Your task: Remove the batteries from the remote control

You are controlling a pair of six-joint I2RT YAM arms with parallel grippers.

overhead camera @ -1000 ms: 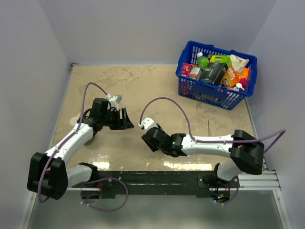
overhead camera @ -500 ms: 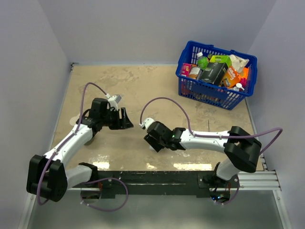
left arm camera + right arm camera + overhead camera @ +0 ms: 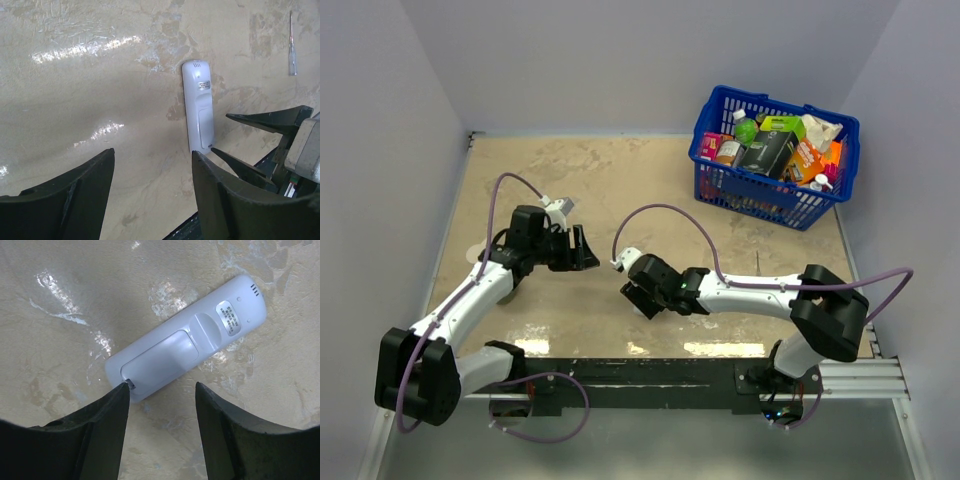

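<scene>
The remote control (image 3: 185, 347) lies flat on the table, back face up, with its battery cover closed. The batteries are hidden inside it. My right gripper (image 3: 160, 390) is open just above the remote's cover end. The tip of its left finger (image 3: 122, 390) sits at the cover's latch notch; the right finger is over bare table. In the left wrist view the remote control (image 3: 198, 107) lies ahead of my left gripper (image 3: 152, 152), which is open, empty and clear of it. From above, the left gripper (image 3: 582, 250) faces the right gripper (image 3: 638, 295).
A blue basket (image 3: 760, 195) full of groceries stands at the far right. A thin rod-like tool (image 3: 292, 47) lies on the table beyond the remote, the same tool (image 3: 758, 267) just above my right forearm in the top view. White walls close in the table.
The right arm has lowered and turned its gripper slightly and then held still. The left arm has hardly moved.
</scene>
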